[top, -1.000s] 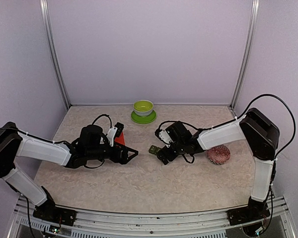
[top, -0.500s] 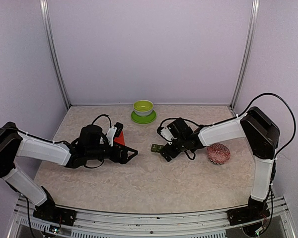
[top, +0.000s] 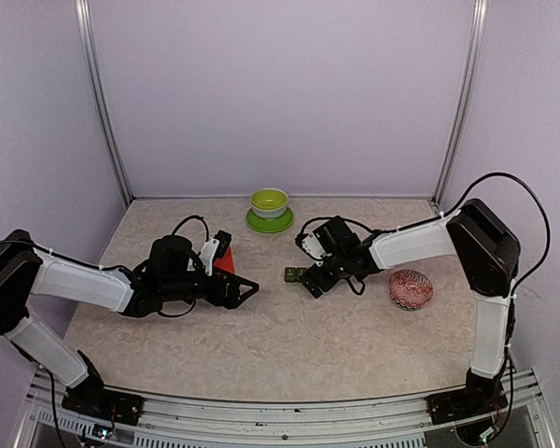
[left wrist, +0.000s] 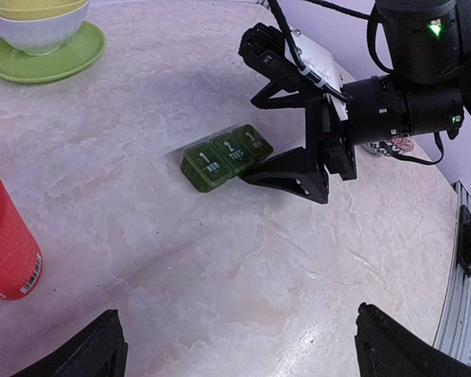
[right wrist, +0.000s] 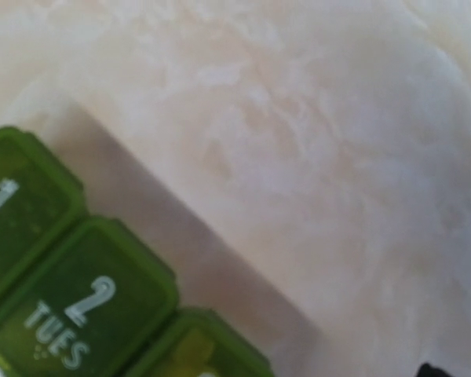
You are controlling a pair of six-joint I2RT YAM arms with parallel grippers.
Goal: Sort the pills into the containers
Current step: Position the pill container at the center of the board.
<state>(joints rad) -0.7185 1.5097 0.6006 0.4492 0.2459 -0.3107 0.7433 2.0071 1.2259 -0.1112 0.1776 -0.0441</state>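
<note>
We note the containers (left wrist: 226,157) lying flat mid-counter, somewhat toward the far edge. Right tool (top: 306,271) spread, one finger just beside them. Left tool (top: 246,293) spread wide, well apart toward the left edge.

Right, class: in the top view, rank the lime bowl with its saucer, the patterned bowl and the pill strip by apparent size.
Largest: lime bowl with saucer and patterned bowl, about alike, so unranked.
Smallest: pill strip.
</note>
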